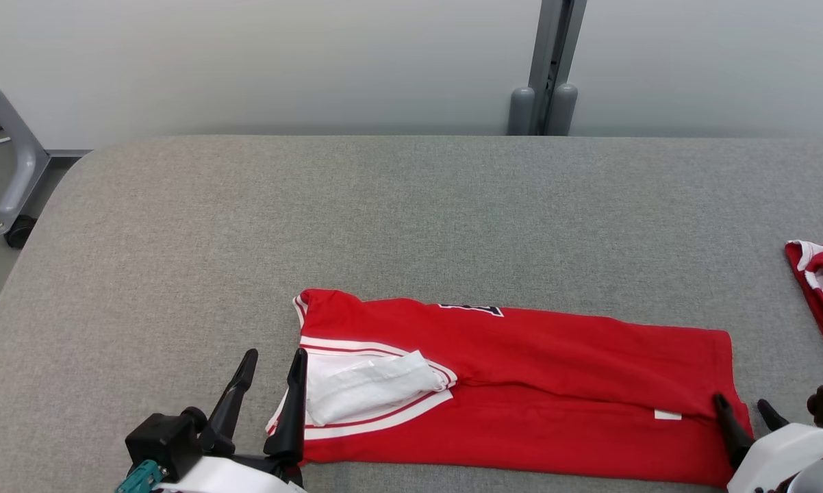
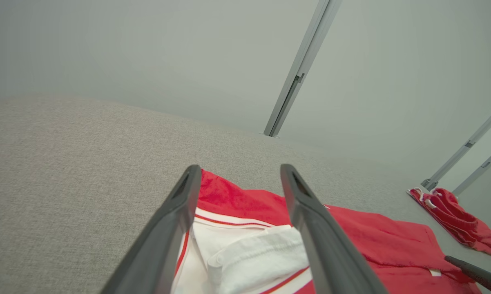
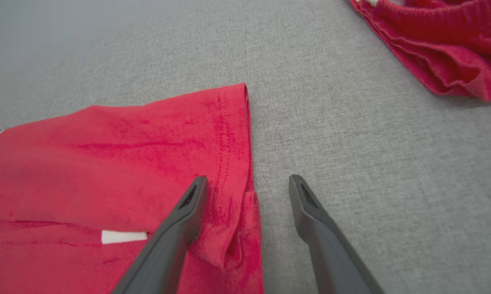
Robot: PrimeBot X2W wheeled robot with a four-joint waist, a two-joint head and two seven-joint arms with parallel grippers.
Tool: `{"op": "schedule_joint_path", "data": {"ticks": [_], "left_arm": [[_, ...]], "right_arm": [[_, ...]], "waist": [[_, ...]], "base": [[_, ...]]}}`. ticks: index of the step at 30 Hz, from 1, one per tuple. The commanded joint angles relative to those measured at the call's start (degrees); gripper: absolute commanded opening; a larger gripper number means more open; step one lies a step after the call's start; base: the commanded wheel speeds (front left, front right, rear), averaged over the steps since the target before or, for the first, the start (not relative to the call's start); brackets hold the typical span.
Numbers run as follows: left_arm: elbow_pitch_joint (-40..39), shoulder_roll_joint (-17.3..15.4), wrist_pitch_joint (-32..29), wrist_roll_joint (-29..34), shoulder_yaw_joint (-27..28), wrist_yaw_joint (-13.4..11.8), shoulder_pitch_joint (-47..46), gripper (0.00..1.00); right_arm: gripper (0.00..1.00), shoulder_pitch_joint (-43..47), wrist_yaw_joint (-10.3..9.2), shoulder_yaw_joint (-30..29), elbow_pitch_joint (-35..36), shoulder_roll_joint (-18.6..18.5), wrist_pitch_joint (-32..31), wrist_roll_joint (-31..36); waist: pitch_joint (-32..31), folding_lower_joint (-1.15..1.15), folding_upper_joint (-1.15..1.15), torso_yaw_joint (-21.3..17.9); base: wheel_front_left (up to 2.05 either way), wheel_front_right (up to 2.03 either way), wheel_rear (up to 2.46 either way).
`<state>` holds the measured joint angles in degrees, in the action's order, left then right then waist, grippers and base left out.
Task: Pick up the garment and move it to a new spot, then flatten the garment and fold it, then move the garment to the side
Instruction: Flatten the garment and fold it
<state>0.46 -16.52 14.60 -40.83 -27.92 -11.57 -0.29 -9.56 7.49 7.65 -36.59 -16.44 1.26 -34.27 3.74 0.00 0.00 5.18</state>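
Observation:
The garment is a red jersey with white trim, folded into a long band across the near part of the grey table. Its white-trimmed neck end lies at the left, its hem end at the right. My left gripper stands open at the neck end; in the left wrist view the white trim shows beyond its raised fingers, with nothing between them. My right gripper is open at the hem corner. In its own view the gripper has one finger over the cloth and the other over bare table.
A second red garment lies crumpled at the table's right edge, apart from the folded one. A grey post stands behind the table, and a wheeled grey stand leg is off its rounded left corner. Bare table stretches behind the jersey.

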Motion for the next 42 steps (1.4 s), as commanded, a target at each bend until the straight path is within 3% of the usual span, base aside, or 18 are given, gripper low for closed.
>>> {"op": "schedule_joint_path", "data": {"ticks": [1, 13, 14, 15, 18, 20, 27, 42], "left_arm": [[0.1, -0.1, 0.2, 0.5, 0.1, 0.4, -0.3, 1.00], [0.2, -0.2, 0.2, 0.4, 0.1, 0.3, -1.1, 1.00], [0.2, -0.2, 0.2, 0.4, 0.1, 0.3, -1.2, 1.00], [0.2, -0.2, 0.2, 0.4, 0.1, 0.4, -1.3, 1.00], [0.4, -0.3, 0.2, 0.3, 0.0, 0.5, -1.5, 1.00], [0.5, -0.4, 0.3, 0.3, 0.0, 0.5, -1.6, 1.00], [0.5, -0.8, 0.3, 0.6, 0.6, 0.0, -1.5, 1.00], [-0.1, -1.1, 0.4, 0.6, 0.8, -1.0, -0.7, 1.00]], "right_arm": [[1.00, 0.9, 0.01, 0.4, -0.5, 0.0, 0.1, 0.4], [1.00, 0.8, 0.02, 4.0, -1.2, 1.3, -0.3, 1.9], [0.78, 0.4, 0.03, 4.4, -1.5, 1.6, -0.5, 2.0], [0.47, 0.0, 0.03, 4.8, -1.8, 1.9, -0.9, 2.0], [0.25, -1.2, 0.02, 5.4, -3.1, 2.2, -1.8, 1.6], [0.00, -2.0, 0.01, 5.5, -3.7, 2.4, -2.0, 0.9], [0.00, -3.9, 0.01, 4.6, -2.0, 1.2, -1.7, -3.8], [0.00, -2.3, 0.01, -3.4, 7.7, -10.4, -6.7, -9.9]], "waist": [[0.1, 0.00, 0.00, -0.2], [0.9, 0.00, 0.00, -1.5], [1.0, 0.00, 0.00, -1.6], [1.1, 0.00, 0.00, -1.6], [1.3, 0.00, 0.00, -1.6], [1.4, 0.00, 0.00, -1.5], [1.4, 0.00, 0.00, -1.6], [1.3, 0.00, 0.00, -4.7]], "base": [[0.00, 0.00, 0.00], [0.00, 0.00, 0.00], [0.00, 0.00, 0.00], [0.00, 0.00, 0.00], [0.00, 0.00, 0.00], [0.00, 0.00, 0.00], [0.00, 0.00, 0.00], [0.00, 0.00, 0.00]]}}
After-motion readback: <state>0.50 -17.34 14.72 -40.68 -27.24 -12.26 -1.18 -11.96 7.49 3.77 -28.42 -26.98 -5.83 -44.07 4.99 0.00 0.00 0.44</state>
